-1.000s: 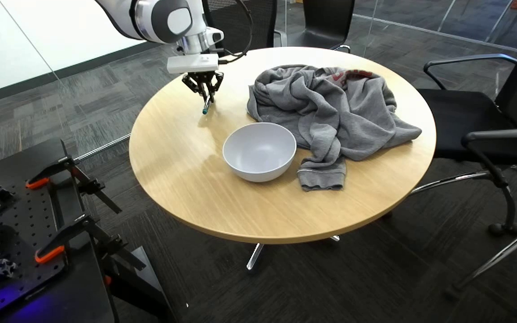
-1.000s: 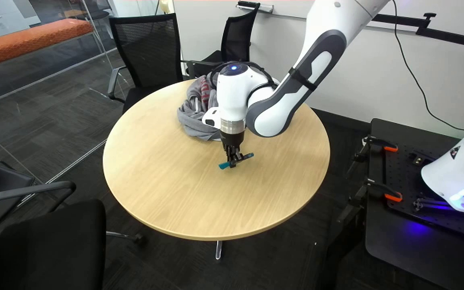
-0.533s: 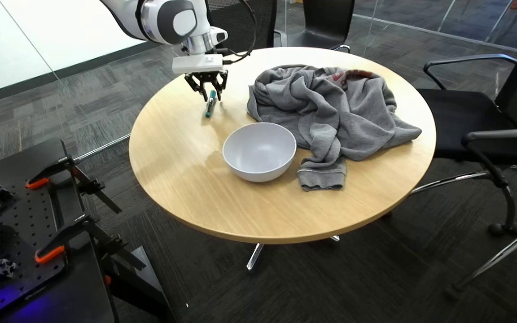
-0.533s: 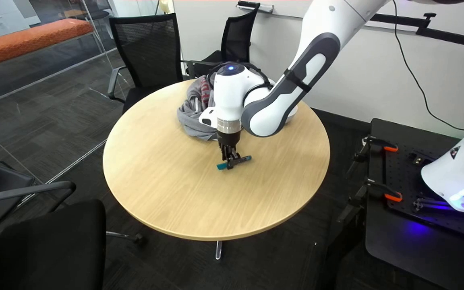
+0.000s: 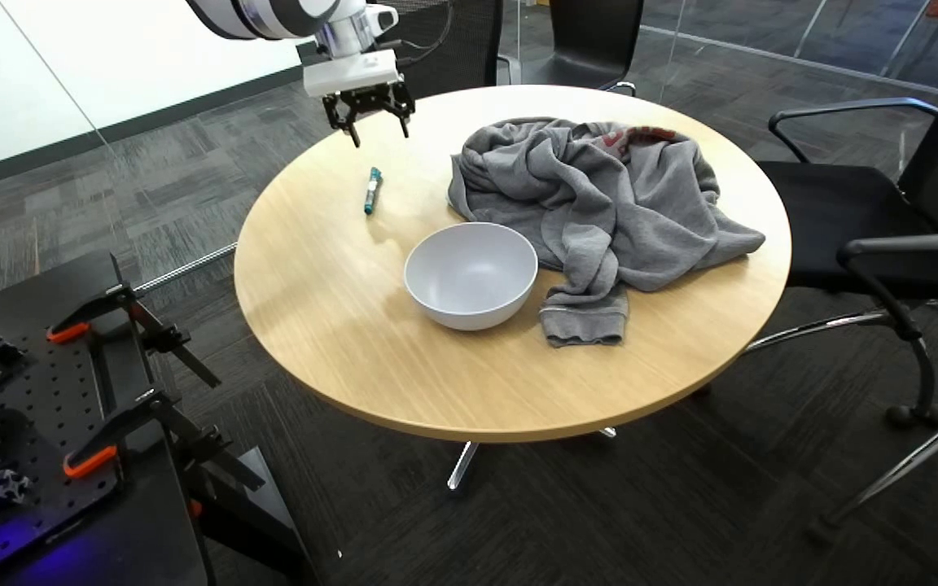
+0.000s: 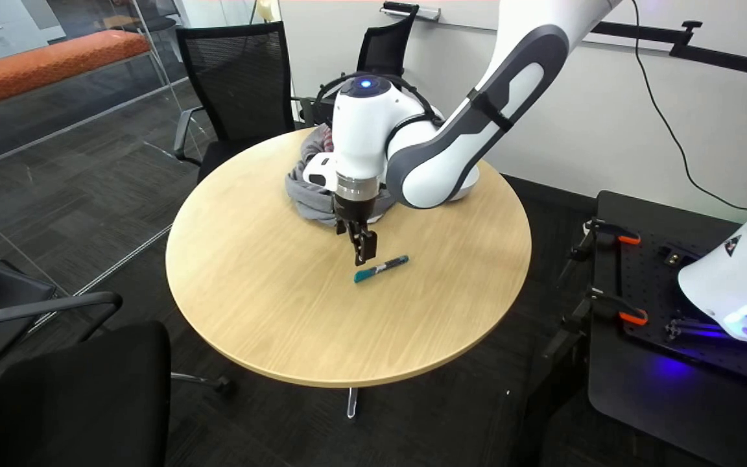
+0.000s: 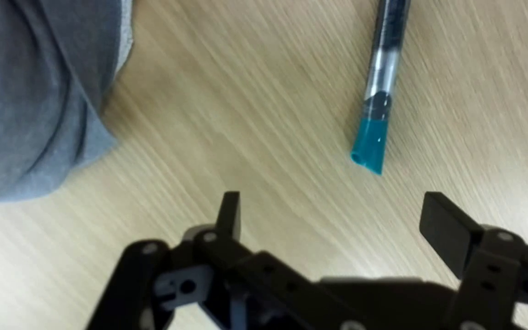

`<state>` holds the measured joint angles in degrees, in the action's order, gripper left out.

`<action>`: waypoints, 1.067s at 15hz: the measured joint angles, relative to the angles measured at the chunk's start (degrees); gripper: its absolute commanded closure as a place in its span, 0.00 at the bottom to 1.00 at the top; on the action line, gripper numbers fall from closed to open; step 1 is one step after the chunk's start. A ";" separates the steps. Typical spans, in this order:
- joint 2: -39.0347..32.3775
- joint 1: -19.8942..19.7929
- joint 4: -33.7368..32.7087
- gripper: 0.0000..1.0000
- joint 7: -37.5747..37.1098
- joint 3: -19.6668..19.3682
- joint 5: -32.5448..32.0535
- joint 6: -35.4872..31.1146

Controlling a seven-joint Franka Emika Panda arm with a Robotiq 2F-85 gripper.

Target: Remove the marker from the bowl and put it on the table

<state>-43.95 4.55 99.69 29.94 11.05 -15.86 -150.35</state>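
Observation:
The teal-capped marker (image 5: 372, 191) (image 6: 381, 268) (image 7: 378, 91) lies flat on the light wooden table (image 5: 330, 342) (image 6: 321, 337), a short way from the pale grey bowl (image 5: 471, 277). That bowl has nothing inside it; in an exterior view the arm covers most of it, leaving only a bit of its side (image 6: 468, 186). Above the tabletop, clear of the marker, hangs my gripper (image 5: 381, 139) (image 7: 330, 201). Its black fingers stand wide apart with only bare wood visible between them. In the wrist view the marker's teal end points toward the jaws.
A crumpled grey sweatshirt (image 5: 599, 203) (image 6: 312, 198) (image 7: 39, 101) covers much of the table beside the bowl, one sleeve near the bowl's side. Black chairs (image 5: 868, 212) (image 6: 237, 84) stand around the table. A dark stand with orange-tipped clamps (image 5: 90, 460) is off to the side.
The gripper has let go of the marker, its fingers spreading wide, and has risen away from it. The marker now rests on the tabletop. Bowl and sweatshirt have stayed put.

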 measured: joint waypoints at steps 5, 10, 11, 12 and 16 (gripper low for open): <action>5.77 2.38 2.40 0.00 -2.69 -1.31 -2.00 0.00; 12.45 4.31 6.85 0.00 -6.46 -2.44 -3.61 0.02; 13.76 4.58 7.84 0.00 -7.00 -2.60 -3.88 0.02; 14.96 4.85 8.76 0.00 -7.64 -2.79 -4.14 0.02; 19.11 5.29 12.12 0.00 -8.27 -3.01 -4.48 0.02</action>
<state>-24.85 9.83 111.81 21.68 8.05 -20.33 -150.33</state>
